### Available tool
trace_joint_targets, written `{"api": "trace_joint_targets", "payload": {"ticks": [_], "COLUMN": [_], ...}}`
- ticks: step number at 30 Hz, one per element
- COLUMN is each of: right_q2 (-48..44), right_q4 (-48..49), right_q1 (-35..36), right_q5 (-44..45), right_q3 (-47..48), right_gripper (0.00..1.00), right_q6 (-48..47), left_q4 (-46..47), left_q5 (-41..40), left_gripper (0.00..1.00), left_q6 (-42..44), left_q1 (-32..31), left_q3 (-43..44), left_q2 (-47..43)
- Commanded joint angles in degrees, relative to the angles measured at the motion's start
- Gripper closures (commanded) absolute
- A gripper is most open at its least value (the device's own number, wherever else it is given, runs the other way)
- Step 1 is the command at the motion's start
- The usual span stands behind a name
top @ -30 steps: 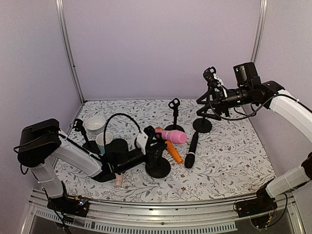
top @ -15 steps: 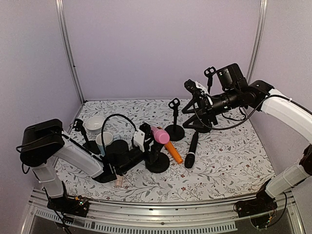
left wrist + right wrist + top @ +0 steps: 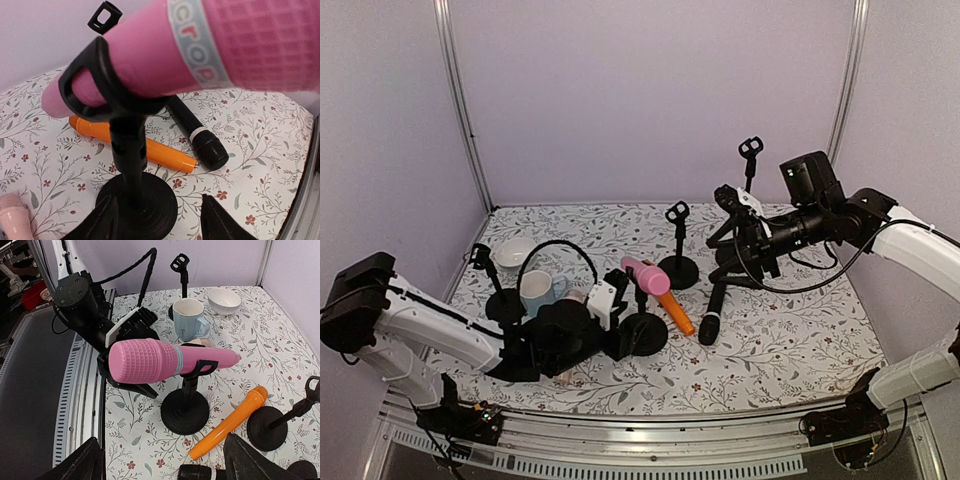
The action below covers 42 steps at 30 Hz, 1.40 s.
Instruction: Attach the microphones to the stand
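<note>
The bright pink microphone (image 3: 645,275) rests tilted in the clip of a black stand (image 3: 643,335); it fills the top of the left wrist view (image 3: 150,55). My left gripper (image 3: 162,225) is open, with its fingertips well above the table, close to that stand's upright stem. On the table beside the base are the orange microphone (image 3: 675,312) and the black microphone (image 3: 712,310). The pale beige-pink microphone (image 3: 10,210) lies by my left arm. My right gripper (image 3: 725,225) hovers open and empty above the table at the right, looking down on the pink microphone (image 3: 165,360).
A blue-and-white mug (image 3: 535,290) and a white bowl (image 3: 515,252) stand at the left, next to an empty stand (image 3: 485,260). Other empty stands rise at centre back (image 3: 678,240) and back right (image 3: 750,150). Purple walls close the table in.
My left gripper has opened and drawn back slightly toward the near left, still close to the stand. The pink microphone has tipped in its clip. My right arm swung left, then settled lower, opening wider.
</note>
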Motion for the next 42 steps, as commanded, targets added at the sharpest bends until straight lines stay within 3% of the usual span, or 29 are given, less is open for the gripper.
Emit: {"api": "trace_joint_targets", "payload": {"ticks": [1,6,12,17,27,42], "right_q2": [-1.67,-1.01,1.81,5.38,11.62,17.3], "right_q4": [2.52,2.0,-2.8,-3.83,1.69,-1.71], "right_q1": [0.02,0.02,0.06,2.52,14.22,19.09], "right_q5": [-1.43,-2.33,-2.31,-3.19,15.93,22.15], "right_q3": [-3.61,-2.91,4.23,8.68,15.47,16.13], "right_gripper": [0.15,0.16,0.21,0.21,0.13,0.11], "right_q6": [-1.43,-2.16,-4.07,-2.36,2.18,5.29], "left_q4": [-11.85,-17.06,-23.96,-24.49,-25.96,-25.0], "left_q5": [-3.92,-4.94,-7.33,-9.47,-13.78,-16.42], "left_gripper": [0.43,0.47,0.48,0.48,0.47,0.46], "left_q6": [-3.47,-4.01,-4.02,-5.05,-6.99,-6.65], "left_q1": [-3.27,-4.33,-4.69,-4.67,-4.69,-4.08], "left_q3": [-1.2,-0.72,1.41,0.44,1.45,2.15], "left_q2": [-7.46,-12.01,-17.1,-19.45,-19.5,-18.65]}}
